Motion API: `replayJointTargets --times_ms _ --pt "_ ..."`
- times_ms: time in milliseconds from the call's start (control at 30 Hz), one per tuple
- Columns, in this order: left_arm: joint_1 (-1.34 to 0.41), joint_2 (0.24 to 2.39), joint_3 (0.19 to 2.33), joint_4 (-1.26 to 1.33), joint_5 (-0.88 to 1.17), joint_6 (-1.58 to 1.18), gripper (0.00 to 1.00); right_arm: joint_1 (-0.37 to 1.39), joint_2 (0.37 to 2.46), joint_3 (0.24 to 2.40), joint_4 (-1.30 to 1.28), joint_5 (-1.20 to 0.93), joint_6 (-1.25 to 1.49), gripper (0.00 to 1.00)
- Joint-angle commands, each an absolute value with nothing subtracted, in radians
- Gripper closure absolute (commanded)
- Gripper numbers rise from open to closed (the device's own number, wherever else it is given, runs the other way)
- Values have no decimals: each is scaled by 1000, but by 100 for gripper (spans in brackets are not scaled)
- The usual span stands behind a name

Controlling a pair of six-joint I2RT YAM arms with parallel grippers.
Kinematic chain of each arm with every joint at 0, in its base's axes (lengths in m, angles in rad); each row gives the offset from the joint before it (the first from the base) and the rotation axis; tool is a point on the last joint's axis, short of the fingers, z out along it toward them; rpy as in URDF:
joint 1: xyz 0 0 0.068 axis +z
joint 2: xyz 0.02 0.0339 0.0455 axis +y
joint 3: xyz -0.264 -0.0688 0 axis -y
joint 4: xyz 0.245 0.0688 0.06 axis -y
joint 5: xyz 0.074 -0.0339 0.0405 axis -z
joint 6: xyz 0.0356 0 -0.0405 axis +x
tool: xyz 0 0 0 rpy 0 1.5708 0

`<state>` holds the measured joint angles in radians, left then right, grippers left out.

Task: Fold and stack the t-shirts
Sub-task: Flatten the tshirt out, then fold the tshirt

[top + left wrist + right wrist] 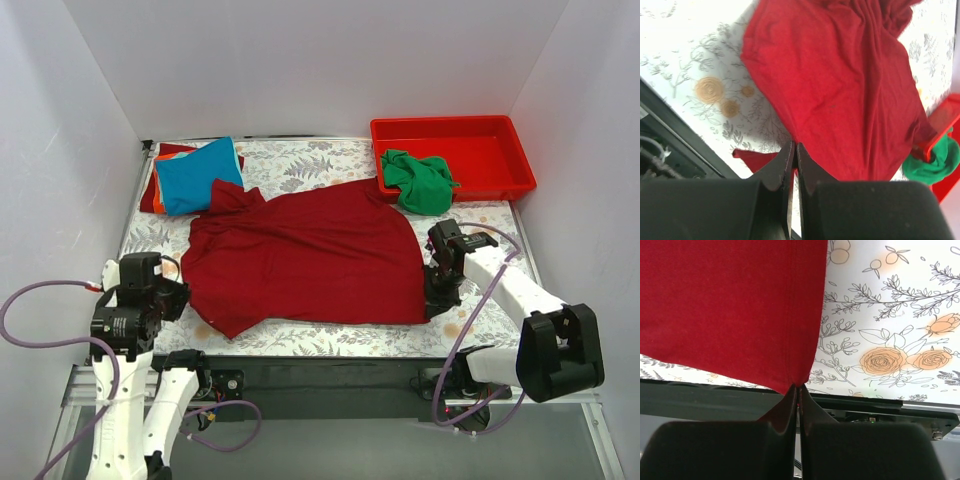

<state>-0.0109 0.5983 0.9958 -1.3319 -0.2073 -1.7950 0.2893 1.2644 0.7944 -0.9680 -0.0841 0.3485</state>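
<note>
Right gripper [798,389] is pinching the near right corner of the dark red t-shirt [310,255]. Its fingers are pressing together on the hem and the cloth is fanning out from the tips.

Left gripper [794,149] is sitting at the shirt's near left corner, fingers pressed together. A sliver of red is showing between them and a small flap is poking out beside them, so it looks like it's gripping cloth, though the wrist view is tight there.

The dark red t-shirt is lying spread across the middle of the floral table cloth [300,165], wrinkled, with its near edge running between the two grippers.

The green t-shirt [420,180] is sitting bunched up, hanging over the near left corner of the red tray [480,150] at the far right and touching the dark red shirt's far edge.

At the far left, the blue t-shirt [197,175] is lying folded on top of a stack. An orange t-shirt [158,188] and a red t-shirt [172,150] are peeking out under it.
</note>
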Motion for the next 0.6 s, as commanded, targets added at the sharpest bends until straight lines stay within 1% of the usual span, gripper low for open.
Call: replayJointTargets --times_ms 0,167,300,567 --pt "-15 618 974 -1225 -130 -1724 100 293 1291 790 -1006 -58 336 99" --pt "-17 682 956 -1132 -135 -1680 100 293 1347 844 -1000 -23 318 99" --pt "-15 724 910 -1002 -85 -1664 100 291 1402 926 -999 -14 304 99" --pt "-15 836 936 -873 -72 -1643 100 282 1494 1038 -999 -5 281 99"
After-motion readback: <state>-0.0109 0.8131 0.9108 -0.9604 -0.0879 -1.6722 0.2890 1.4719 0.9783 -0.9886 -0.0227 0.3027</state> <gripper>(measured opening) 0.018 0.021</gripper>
